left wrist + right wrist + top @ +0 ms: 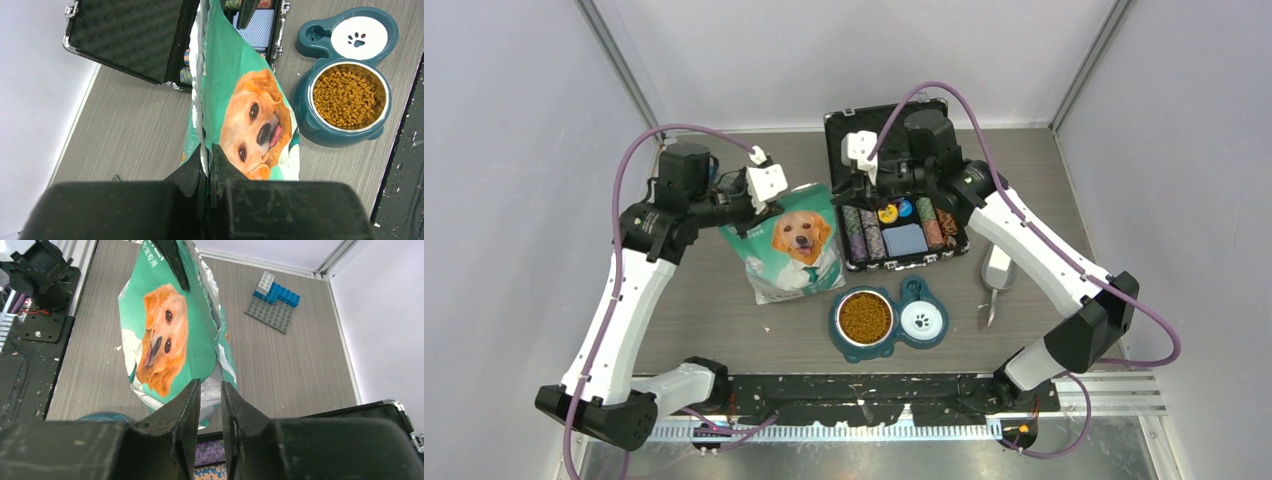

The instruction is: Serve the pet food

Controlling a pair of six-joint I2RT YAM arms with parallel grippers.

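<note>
The pet food (pixel 865 317) is a heap of orange-brown kibble in the steel bowl of a teal double feeder (pixel 836 330); it also shows in the left wrist view (pixel 348 98). The teal-and-white dog-print bag (pixel 794 250) stands between the arms with its top open. My left gripper (pixel 769 208) is shut on the bag's top edge (pixel 200 115), fingertips pinching the foil (pixel 207 150). My right gripper (pixel 849 192) hovers at the bag's other top corner, over the case. Its jaws (pixel 210 387) are slightly apart with nothing between them, and the bag (pixel 165 330) lies just beyond.
An open black case (pixel 904 230) with rows of poker chips sits behind the feeder. A metal scoop (pixel 994 280) lies to the right of the feeder. The feeder's white paw-print dish (pixel 922 320) is on its right side. Lego bricks (pixel 274 302) lie on the table beyond the bag.
</note>
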